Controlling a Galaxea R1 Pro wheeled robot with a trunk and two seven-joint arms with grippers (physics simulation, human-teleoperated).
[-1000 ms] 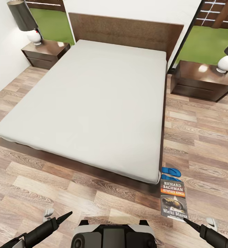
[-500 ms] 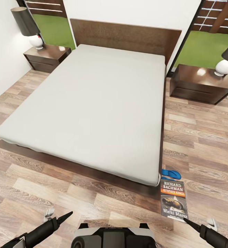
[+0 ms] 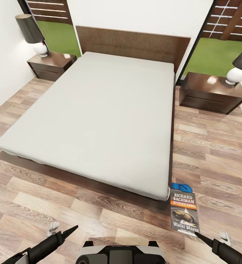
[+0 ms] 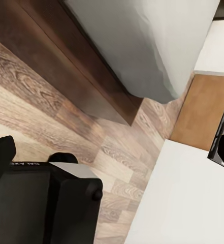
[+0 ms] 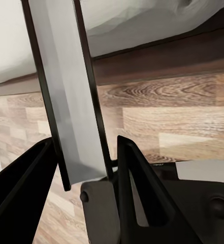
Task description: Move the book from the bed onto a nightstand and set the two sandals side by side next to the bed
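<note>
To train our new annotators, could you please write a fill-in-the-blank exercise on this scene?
1. The book is gripped by the ___ gripper's fingers.
2. Each nightstand bears a ___.
3. The sandal just past the book is ___.
Missing words: right; lamp; blue.

Head view high, facing down over bed foot; both wrist views low, near bed edge, floor.

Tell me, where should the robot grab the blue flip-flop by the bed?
Probably from straight above, pinching the blue sandal across its narrow middle: it lies flat on the floor at the bed corner, partly hidden behind the book the right gripper holds.
</note>
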